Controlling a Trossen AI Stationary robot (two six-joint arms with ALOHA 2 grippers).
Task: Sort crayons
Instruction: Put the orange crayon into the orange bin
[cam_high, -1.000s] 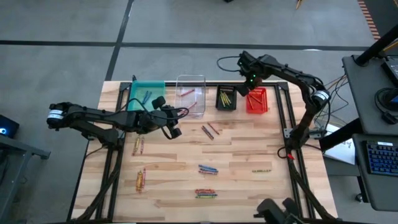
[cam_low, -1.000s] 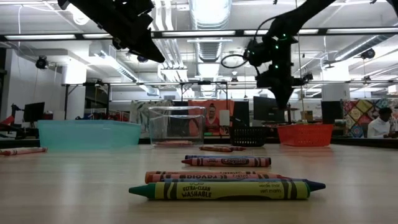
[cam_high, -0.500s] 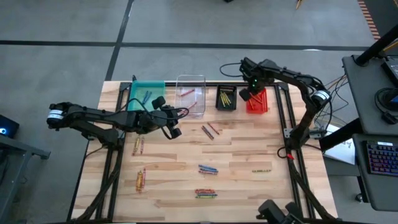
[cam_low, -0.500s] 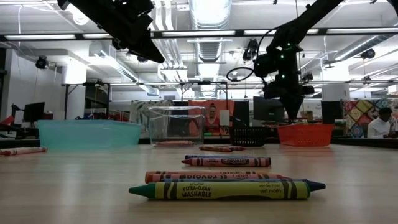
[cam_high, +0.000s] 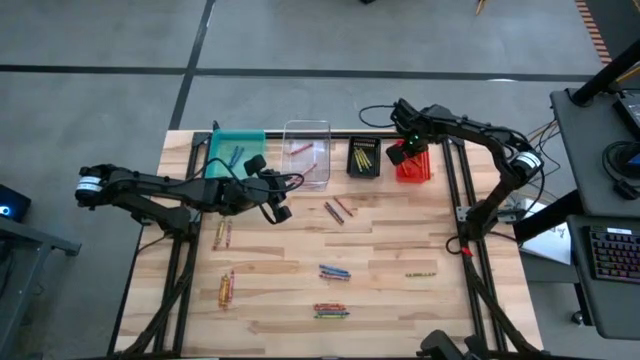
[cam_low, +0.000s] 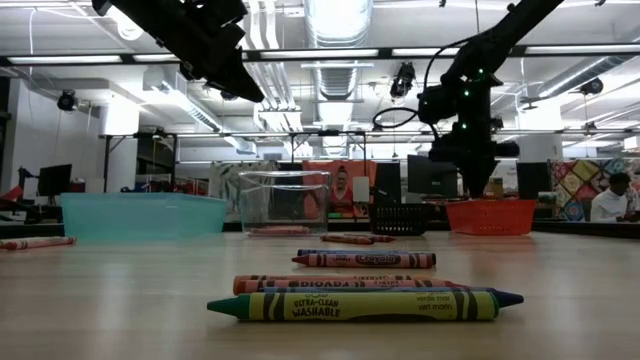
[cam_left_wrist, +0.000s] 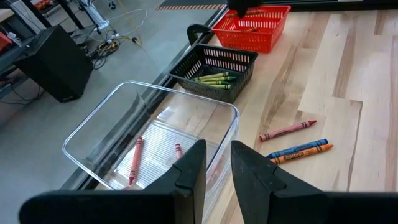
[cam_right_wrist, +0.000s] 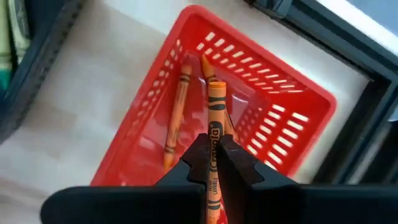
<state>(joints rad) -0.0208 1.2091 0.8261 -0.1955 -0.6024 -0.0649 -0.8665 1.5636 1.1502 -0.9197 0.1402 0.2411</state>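
My right gripper (cam_right_wrist: 213, 147) hangs over the red bin (cam_high: 414, 163), pointing steeply down, and is shut on an orange crayon (cam_right_wrist: 216, 109). Two orange crayons (cam_right_wrist: 176, 112) lie inside that bin. My left gripper (cam_left_wrist: 217, 155) hovers above the table by the clear bin (cam_left_wrist: 155, 140); its fingers stand slightly open with nothing between them. The clear bin holds red crayons (cam_left_wrist: 135, 160), and the black bin (cam_high: 363, 158) holds yellow ones. Loose crayons (cam_high: 336, 211) lie flat on the table in small groups. My right gripper pinches the orange crayon between its two fingers, near the middle of its wrapped shaft (cam_right_wrist: 214, 138). The fingers come from above, pointing down, and the crayon lies across them. Its flat end sticks out sideways from the fingers, clear of the bin.
A teal bin (cam_high: 235, 150) stands at the far left of the row of bins. More crayon groups lie near the front (cam_high: 331, 311), at the middle (cam_high: 334, 272), on the right (cam_high: 421, 273) and on the left (cam_high: 222, 235). A person (cam_low: 610, 200) sits in the room beyond the table.
My right gripper has come down toward the red bin with the orange crayon, shifting a little toward the table's right edge and rolling somewhat about its own axis. It stays shut on the crayon.
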